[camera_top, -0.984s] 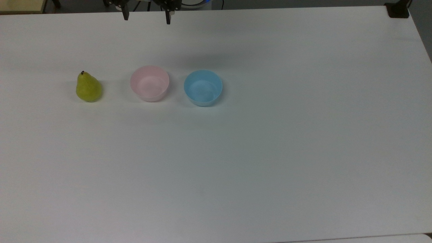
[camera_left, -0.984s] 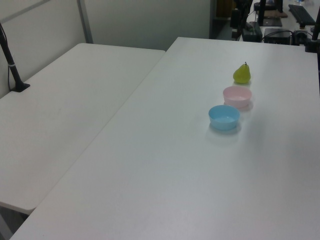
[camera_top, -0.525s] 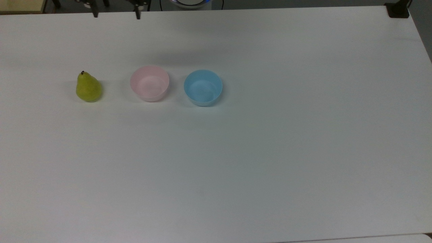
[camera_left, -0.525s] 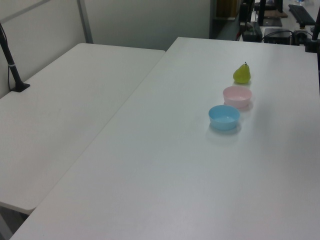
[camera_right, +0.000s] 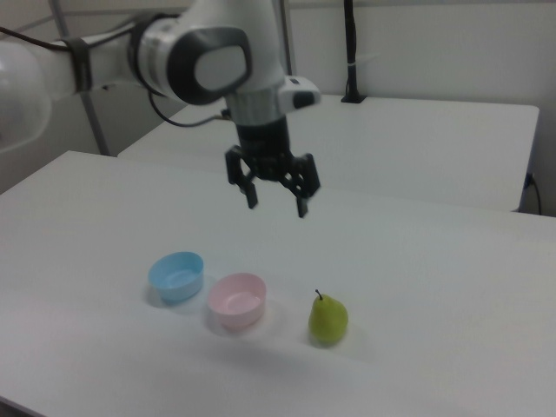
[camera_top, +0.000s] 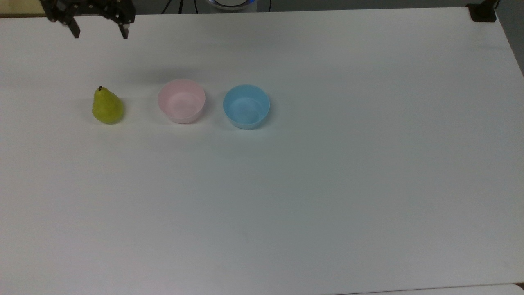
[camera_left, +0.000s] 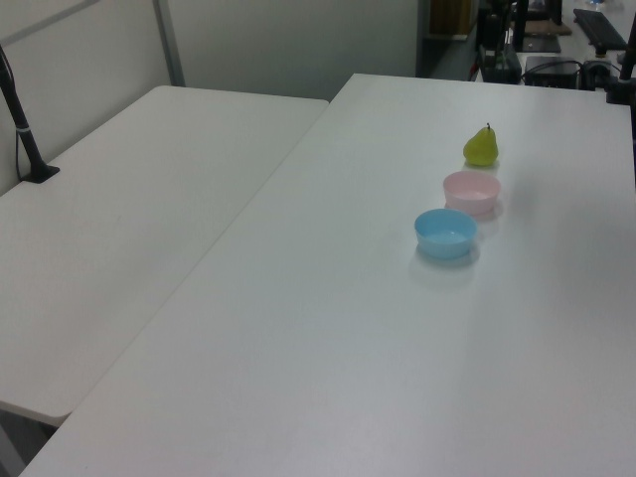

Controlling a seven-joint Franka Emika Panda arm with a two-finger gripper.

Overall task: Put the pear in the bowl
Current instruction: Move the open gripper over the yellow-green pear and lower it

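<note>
- The fingers of the gripper (camera_top: 99,32) are spread wide with nothing between them, hanging high above the desk (camera_top: 327,184); in the right view the gripper (camera_right: 276,201) points straight down from the arm (camera_right: 200,61), well clear of everything below.
- The pear (camera_top: 107,106) stands upright on its broad base, stem up, at the top view's left end of a row of three. It sits apart from the bowl (camera_top: 181,101), the pale pink one in the middle, and the blue bowl (camera_top: 246,106) lies beyond that.
- In the right view the order runs the other way: the pear (camera_right: 328,318) is on the right view's right, with the bowl (camera_right: 236,301) just beside it and the blue bowl (camera_right: 176,274) further over.
- In the left view the pear (camera_left: 481,147) is farthest away, behind the bowl (camera_left: 471,192) and the blue bowl (camera_left: 444,233).
- The step in hand looks like the approach: the gripper is not yet over the fruit.
- To do it well, centre the fingers over the pear, then descend vertically, keeping them wide until they straddle the body.
- Closing around the wide lower belly rather than the narrow neck should hold better, since the tapered top would likely let it slip.
- The smooth rounded skin may roll if one finger touches first, so even contact matters.
- Both bowls are empty; the carry should end over the pink one.
</note>
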